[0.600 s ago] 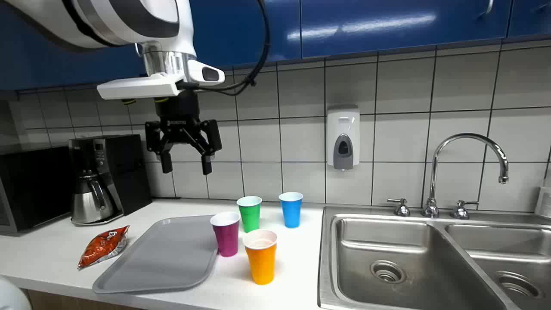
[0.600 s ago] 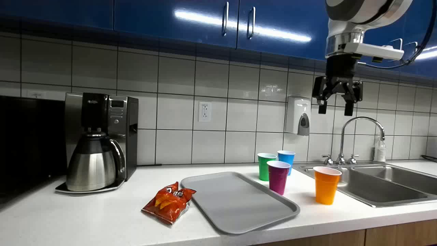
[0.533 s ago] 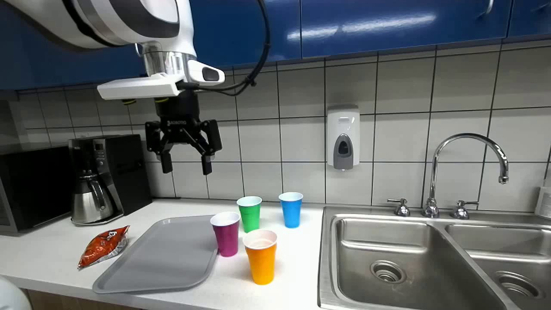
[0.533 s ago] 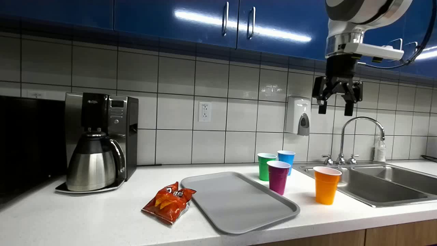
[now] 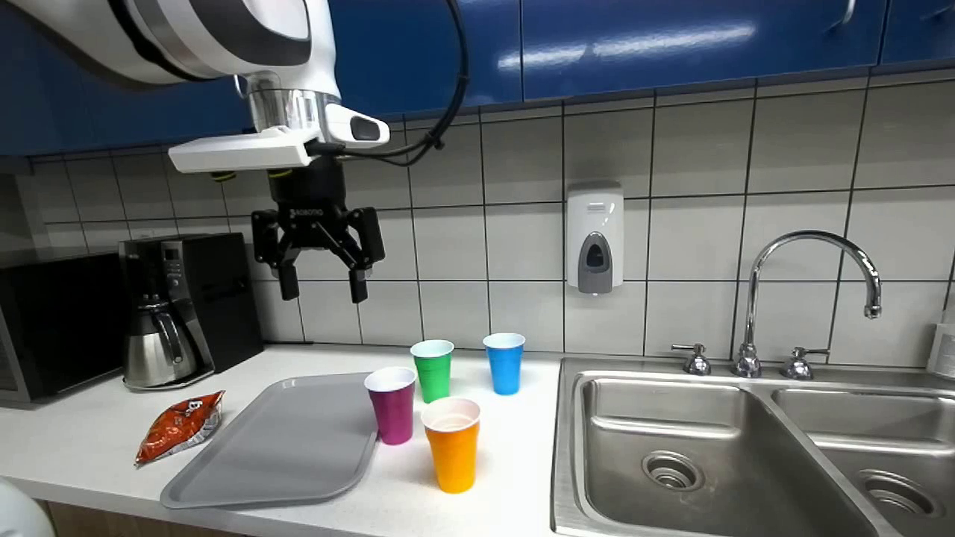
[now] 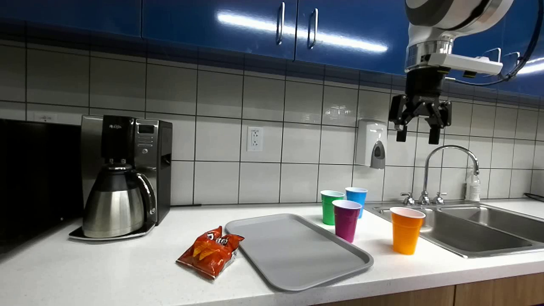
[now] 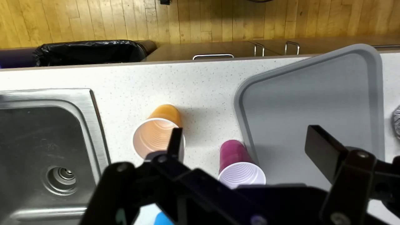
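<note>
My gripper (image 5: 324, 291) is open and empty, high above the counter, with its fingers pointing down; it also shows in an exterior view (image 6: 417, 137). In the wrist view its jaws (image 7: 245, 137) stand wide apart. Below them a purple cup (image 7: 232, 153) stands upright beside the grey tray (image 7: 281, 100). An orange cup (image 7: 167, 112) is partly behind one finger. A blue cup (image 5: 505, 369) and a green cup (image 5: 434, 377) stand farther back; the green one is hidden in the wrist view. A red chip bag (image 6: 210, 253) lies beside the tray.
A steel double sink (image 5: 565, 447) with a faucet (image 5: 753, 298) is beside the cups. A soap dispenser (image 5: 595, 239) hangs on the tiled wall. A coffee maker (image 6: 163, 170) stands beyond the bag. Blue cabinets (image 6: 221, 38) hang above. A black-lined bin (image 7: 90, 53) stands by the counter's edge.
</note>
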You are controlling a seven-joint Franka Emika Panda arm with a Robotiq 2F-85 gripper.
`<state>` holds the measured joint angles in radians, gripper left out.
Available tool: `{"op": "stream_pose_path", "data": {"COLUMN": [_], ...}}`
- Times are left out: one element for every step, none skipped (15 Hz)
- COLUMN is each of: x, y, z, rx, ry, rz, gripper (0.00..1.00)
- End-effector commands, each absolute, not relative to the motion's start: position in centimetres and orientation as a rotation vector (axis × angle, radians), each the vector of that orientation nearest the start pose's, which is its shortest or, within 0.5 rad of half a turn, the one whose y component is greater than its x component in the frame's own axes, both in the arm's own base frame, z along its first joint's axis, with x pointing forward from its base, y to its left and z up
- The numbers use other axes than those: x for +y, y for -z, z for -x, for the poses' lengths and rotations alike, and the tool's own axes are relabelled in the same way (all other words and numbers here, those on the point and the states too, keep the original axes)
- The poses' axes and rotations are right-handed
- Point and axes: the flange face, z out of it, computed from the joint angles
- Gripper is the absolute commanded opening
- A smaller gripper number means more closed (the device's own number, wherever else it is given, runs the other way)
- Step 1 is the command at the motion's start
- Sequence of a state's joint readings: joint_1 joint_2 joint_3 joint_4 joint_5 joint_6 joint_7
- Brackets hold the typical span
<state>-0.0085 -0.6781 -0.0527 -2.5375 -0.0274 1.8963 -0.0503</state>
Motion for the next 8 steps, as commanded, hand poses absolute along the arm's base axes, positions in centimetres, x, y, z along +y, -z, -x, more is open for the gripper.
{"op": "stream_pose_path", "data": {"x": [-2.3, -2.2, -2.1, -2.0, -1.8, -1.6, -1.4, -1.2], "y": [-49.5, -49.3, -49.1, -48.7, -48.3, -48.0, -47.5, -47.1], "z": [-34.9, -34.8, -34.8, -34.8, -34.7, -34.7, -34.7, -34.7], "rx": [-0.022, -0.023, -0.024, -0.026, -0.028, -0.032, -0.033, -0.035], "ry": [0.055, 0.056, 0.051, 0.043, 0.034, 0.028, 0.018, 0.005], "rz": [3.131, 3.133, 3.136, 3.139, 3.143, 3.145, 3.148, 3.148], "gripper": [1.0, 1.0, 1.0, 1.0, 1.0, 1.0, 1.0, 1.0]}}
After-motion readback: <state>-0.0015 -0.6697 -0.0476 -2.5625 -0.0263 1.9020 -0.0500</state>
